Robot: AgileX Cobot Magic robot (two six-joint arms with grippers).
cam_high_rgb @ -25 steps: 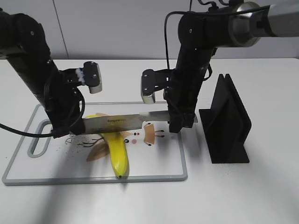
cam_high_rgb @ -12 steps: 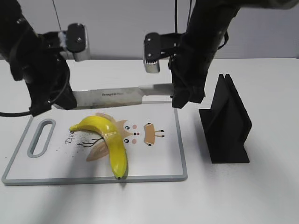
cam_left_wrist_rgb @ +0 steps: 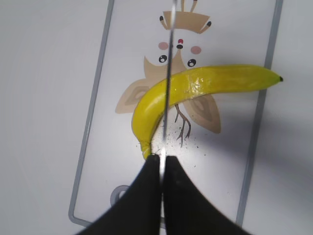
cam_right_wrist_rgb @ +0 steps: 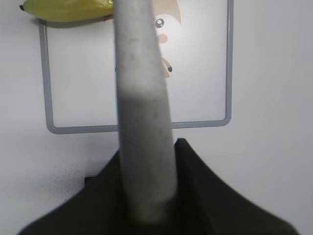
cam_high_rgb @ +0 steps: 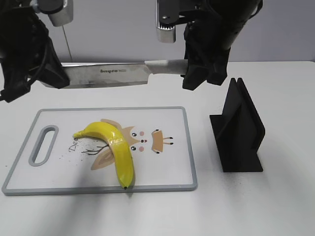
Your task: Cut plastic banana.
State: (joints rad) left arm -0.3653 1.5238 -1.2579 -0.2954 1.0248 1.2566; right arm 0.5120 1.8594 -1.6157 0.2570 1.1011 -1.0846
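Presently I am holding the knife (cam_high_rgb: 106, 75) level in the air above the cutting board (cam_high_rgb: 167, 167), one gripper at each end. My right gripper (cam_high_rgb: 197, 73) is clamped on the grey handle (cam_right_wrist_rgb: 142, 127), which fills the middle of the right wrist view. My left gripper (cam_left_wrist_rgb: 161, 159) is pinching the far end of the blade between closed fingers (cam_left_wrist_rgb: 144, 196); in the left wrist view the blade is showing only as a thin edge-on line.

Below, the plastic banana (cam_high_rgb: 115, 147) is lying on the board, apart from the knife, its stem toward the board's handle slot (cam_high_rgb: 43, 145) and its dark tip near the front rim. Seen from the left wrist, the blade line is crossing the banana toward its stem half, not at the faint middle band.

I am judging these risks for the descent:
- Uneven lowering of the two arms would tilt the blade, so one end would strike first and the glossy, curved banana could roll or skid aside.
- A thin pinch on bare steel could slip under cutting load, leaving the right gripper to twist the knife alone.
- Pressing off the band might fail to part the toy.
- The black knife stand (cam_high_rgb: 238, 130) is sitting just beside the board, near my right arm's path.
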